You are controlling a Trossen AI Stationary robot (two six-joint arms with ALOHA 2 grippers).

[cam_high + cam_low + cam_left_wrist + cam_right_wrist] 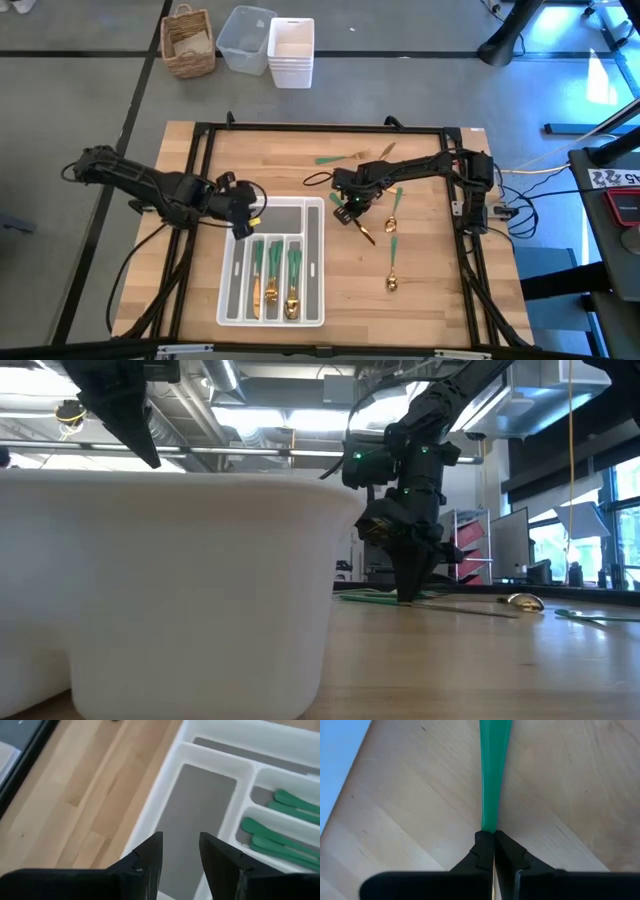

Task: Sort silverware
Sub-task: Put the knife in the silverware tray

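A white organizer tray point(312, 225) lies at the table's near middle, and several green-handled, gold-headed pieces of silverware point(274, 272) lie in its compartments. More pieces lie loose on the wood: a fork point(340, 157), a spoon point(394, 208) and another spoon point(392, 270). My right gripper point(349, 210) points down at the table just right of the tray, shut on one green-handled piece point(494, 780). My left gripper point(243, 222) hangs open above the tray's far left corner, over an empty grey-floored compartment point(197, 810), and touches nothing. My right gripper pinches the piece between its two fingertips point(482, 845) at the narrow end of the green handle point(489, 825), where it meets the gold part. The fingers come from above, pointing steeply down, fingertips at the tabletop point(408, 597). The handle runs away from the fingers, flat on the wood.
Beyond the table's far edge stand a wicker basket point(189, 40), a clear bin point(245, 38) and a stack of white bins point(291, 52). A black frame point(300, 128) borders the table. In the low view the tray's white wall point(180, 580) fills the left half.
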